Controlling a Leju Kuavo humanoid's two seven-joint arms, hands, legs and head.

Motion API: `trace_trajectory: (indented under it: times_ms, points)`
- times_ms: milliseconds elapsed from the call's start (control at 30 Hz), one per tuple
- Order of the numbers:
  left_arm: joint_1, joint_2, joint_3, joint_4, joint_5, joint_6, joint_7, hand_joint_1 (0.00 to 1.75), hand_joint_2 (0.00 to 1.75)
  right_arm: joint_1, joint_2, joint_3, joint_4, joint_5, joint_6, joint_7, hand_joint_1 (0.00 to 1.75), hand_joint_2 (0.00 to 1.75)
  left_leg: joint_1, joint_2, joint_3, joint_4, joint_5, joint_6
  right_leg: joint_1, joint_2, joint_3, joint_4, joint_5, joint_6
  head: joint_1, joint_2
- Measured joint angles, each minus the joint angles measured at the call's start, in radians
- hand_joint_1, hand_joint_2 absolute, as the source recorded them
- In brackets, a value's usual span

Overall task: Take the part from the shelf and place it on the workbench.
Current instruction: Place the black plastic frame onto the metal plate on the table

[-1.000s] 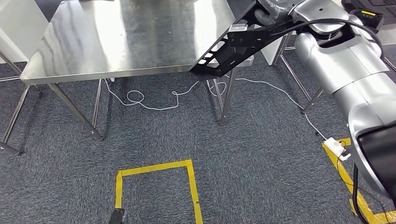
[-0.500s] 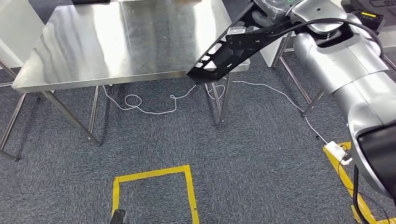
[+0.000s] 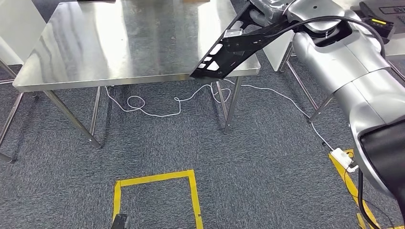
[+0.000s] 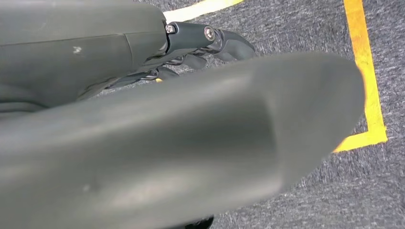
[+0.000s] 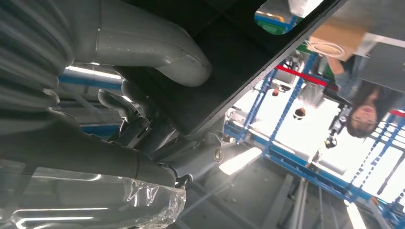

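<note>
A flat black part [image 3: 222,52] with slotted cut-outs and a small white label hangs tilted over the front right corner of the steel workbench [image 3: 119,43]. My right hand [image 3: 268,8] grips its upper end, with the silver arm reaching in from the right. In the right wrist view the thumb [image 5: 162,52] presses on the part's dark face [image 5: 234,81], and the fingers [image 5: 129,109] wrap beneath it. My left hand [image 4: 191,119] hangs over the carpet and holds nothing; its dark fingers [image 4: 210,40] lie apart from the thick thumb.
A white cable [image 3: 157,112] loops on the grey carpet under the bench, running to a power strip [image 3: 341,155]. Yellow tape [image 3: 153,179] marks a square on the floor. A person [image 5: 367,109] stands near blue racking in the right wrist view.
The whole picture has shifted a little, so the camera has moved. The held part has edged left and further in over the bench corner.
</note>
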Motion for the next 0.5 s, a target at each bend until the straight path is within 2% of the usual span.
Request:
trace_trajectory:
  times_ms: [33,133,167,200,233,267,333,367,433,500]
  points:
    - [-0.001,0.000,0.000,0.000,-0.002,0.000,0.000,0.00,0.00,-0.002,-0.004,0.000,0.000,0.000,0.000,0.000,1.75,1.75,0.000,-0.004,0.001,-0.001,0.003,0.006,-0.001,0.001,-0.019,0.039,-0.020,0.000,0.001,0.000]
    - [-0.002,0.000,0.000,0.000,-0.004,0.000,0.002,0.00,0.00,-0.004,-0.014,0.001,0.000,0.000,0.000,0.001,1.75,1.75,-0.001,-0.019,0.001,-0.001,0.003,0.014,-0.005,0.007,-0.113,0.236,-0.099,-0.003,0.004,0.000]
    - [-0.002,0.000,0.000,0.000,-0.005,0.000,0.002,0.00,0.00,-0.005,-0.017,0.002,0.000,0.001,0.001,0.002,1.75,1.75,-0.002,-0.025,0.001,-0.001,0.003,0.014,-0.005,0.009,-0.131,0.274,-0.110,0.000,0.004,0.000]
    - [-0.002,0.000,0.000,0.000,-0.005,0.000,0.003,0.00,0.00,-0.005,-0.019,0.002,0.000,0.002,0.001,0.002,1.75,1.75,-0.003,-0.032,0.001,-0.001,0.003,0.014,-0.005,0.011,-0.131,0.275,-0.105,0.005,0.005,0.000]
    - [-0.002,0.000,0.000,0.000,-0.005,0.000,0.003,0.00,0.00,-0.007,-0.020,0.003,0.000,0.002,0.001,0.002,1.75,1.75,-0.004,-0.038,0.002,-0.001,0.003,0.014,-0.005,0.014,-0.111,0.235,-0.087,0.011,0.005,0.000]
    - [-0.002,-0.001,0.000,0.000,-0.005,0.000,0.003,0.00,0.00,-0.010,-0.021,0.003,-0.001,0.003,0.001,0.002,1.75,1.75,-0.005,-0.045,0.002,-0.001,0.003,0.014,-0.005,0.022,-0.076,0.162,-0.060,0.015,0.006,0.000]
    - [-0.002,-0.002,0.000,0.000,-0.006,0.000,0.004,0.00,0.00,-0.018,-0.023,0.004,-0.003,0.004,0.002,0.002,1.75,1.75,-0.009,-0.056,0.001,0.001,0.002,0.011,-0.002,0.044,-0.005,0.028,-0.015,0.013,0.006,0.000]
    - [-0.002,-0.003,0.000,0.000,-0.006,0.000,0.004,0.00,0.00,-0.022,-0.023,0.005,-0.004,0.004,0.002,0.002,1.75,1.75,-0.011,-0.060,0.000,0.001,0.002,0.008,0.001,0.050,0.014,-0.008,-0.003,0.009,0.005,0.000]
    - [-0.002,-0.004,0.000,0.000,-0.006,0.000,0.006,0.00,0.00,-0.025,-0.023,0.006,-0.008,0.006,0.004,0.003,1.75,1.75,-0.011,-0.069,-0.002,0.000,0.003,0.001,0.004,0.045,0.021,-0.019,0.001,0.002,0.005,0.000]
    - [-0.002,-0.003,0.000,0.000,-0.007,0.001,0.007,0.00,0.00,-0.028,-0.020,0.007,-0.015,0.011,0.008,0.005,1.75,1.75,-0.009,-0.063,-0.009,0.013,-0.009,-0.008,-0.009,0.034,0.026,-0.028,0.006,-0.008,0.004,0.000]
